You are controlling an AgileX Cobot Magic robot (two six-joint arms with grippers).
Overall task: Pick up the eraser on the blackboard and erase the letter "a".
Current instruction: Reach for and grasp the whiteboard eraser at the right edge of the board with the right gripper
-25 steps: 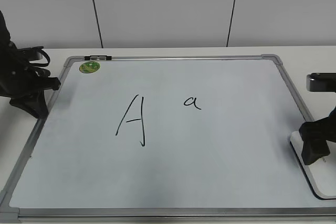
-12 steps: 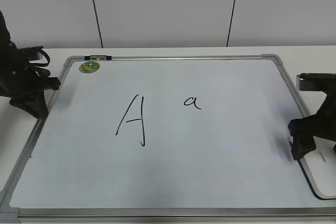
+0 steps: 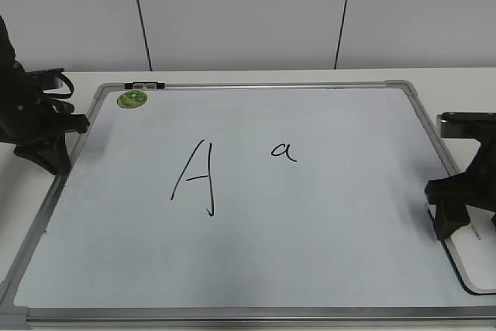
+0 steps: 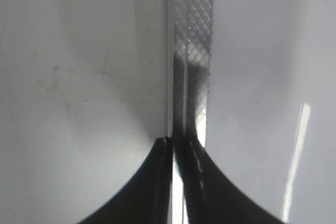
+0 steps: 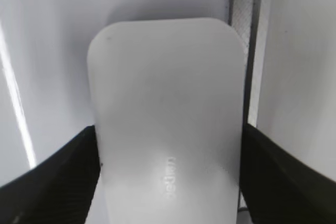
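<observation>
The blackboard [image 3: 310,230] is a white board with a silver frame lying flat on the table. The small letter "a" [image 3: 284,150] is written near its middle, right of a large capital "A" [image 3: 198,180]. The white eraser [image 3: 473,261] lies at the board's right edge, partly over the frame. My right gripper [image 3: 457,218] stands over its far part. In the right wrist view the eraser [image 5: 168,103] fills the space between the fingers of the right gripper [image 5: 169,129], which touch both long sides. My left gripper [image 3: 46,153] is shut and empty at the board's left edge.
A round green sticker [image 3: 132,99] and a small black clip [image 3: 145,84] sit at the board's far left corner. In the left wrist view the left gripper [image 4: 172,140] rests over the board's metal frame [image 4: 191,51]. A white wall stands behind the table.
My right gripper shifted left along the eraser and then dropped slightly lower around it. The eraser has stayed in place. The left arm has not moved.
</observation>
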